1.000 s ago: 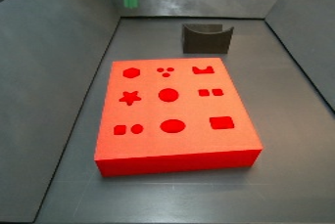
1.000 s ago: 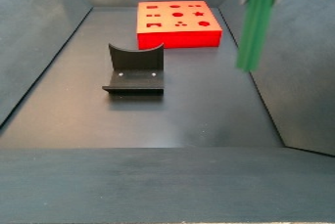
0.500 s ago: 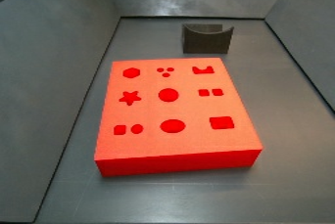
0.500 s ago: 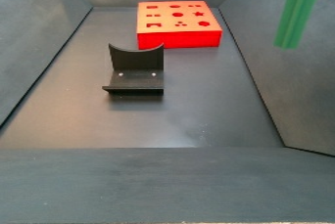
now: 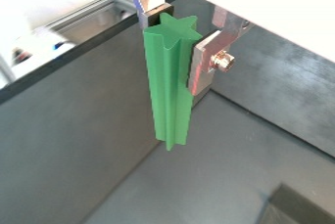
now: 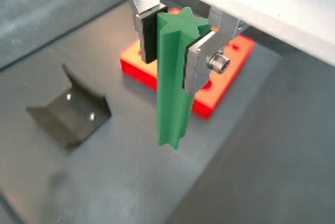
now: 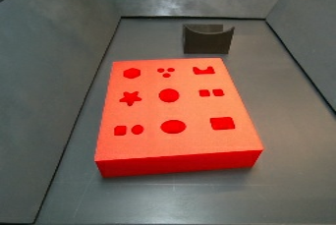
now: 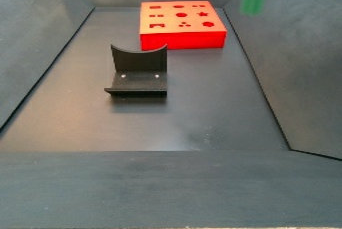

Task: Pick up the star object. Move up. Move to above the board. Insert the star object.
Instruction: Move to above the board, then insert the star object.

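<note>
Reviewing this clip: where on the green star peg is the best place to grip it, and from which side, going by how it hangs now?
Grip near the top end, as now: the gripper clamps the star object from two opposite ridged sides, with the peg hanging upright below. That leaves the long lower part free to enter the board from above. In both wrist views the plates are closed on the ridges.

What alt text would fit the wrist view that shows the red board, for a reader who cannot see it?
The gripper holds a tall green star-shaped peg upright between its silver fingers, well above the dark floor. Behind the peg lies the red board, partly hidden by it, and off to one side the dark fixture stands on the floor.
</note>
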Robot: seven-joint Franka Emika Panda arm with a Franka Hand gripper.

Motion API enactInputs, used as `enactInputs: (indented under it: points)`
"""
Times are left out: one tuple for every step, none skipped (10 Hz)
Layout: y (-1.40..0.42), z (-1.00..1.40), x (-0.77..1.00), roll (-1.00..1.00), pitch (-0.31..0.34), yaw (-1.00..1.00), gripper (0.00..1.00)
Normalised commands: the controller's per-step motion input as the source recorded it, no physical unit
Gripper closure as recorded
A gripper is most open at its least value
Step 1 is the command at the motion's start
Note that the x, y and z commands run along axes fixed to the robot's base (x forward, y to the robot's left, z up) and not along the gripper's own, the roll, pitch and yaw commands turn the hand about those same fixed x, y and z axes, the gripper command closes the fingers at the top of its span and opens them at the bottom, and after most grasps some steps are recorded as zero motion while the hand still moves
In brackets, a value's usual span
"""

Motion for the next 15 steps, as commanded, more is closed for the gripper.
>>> enactInputs:
  points:
    - [-1.00,0.21,0.49,0.02,0.091,0.16,1.00]
    - [-1.00,0.21,0.49,0.00,0.102,0.11,1.00]
    - [-1.00,0.21,0.50,0.01,0.117,0.05,1.00]
    - [-1.00,0.22,0.51,0.01,0.110,0.03,1.00]
    - [-1.00,0.22,0.52,0.01,0.109,0.02,1.00]
    - [-1.00,0.22,0.53,0.01,0.116,0.02,1.00]
    - [-1.00,0.22,0.56,0.01,0.129,0.01,1.00]
    - [-1.00,0.22,0.57,0.03,0.132,0.02,1.00]
    - [-0.80,0.18,0.50,0.05,0.143,0.01,1.00]
    - [-0.52,0.12,0.37,0.07,0.144,0.01,1.00]
    - [-0.27,0.07,0.22,0.08,0.118,0.01,1.00]
    - [0.00,-0.14,0.00,-0.01,-0.099,0.00,1.00]
    - [0.00,-0.03,0.00,0.01,-0.040,0.00,1.00]
    - [0.00,-0.05,0.00,0.06,-0.051,0.00,1.00]
    - [0.00,-0.20,-0.11,0.00,-0.003,-0.10,1.00]
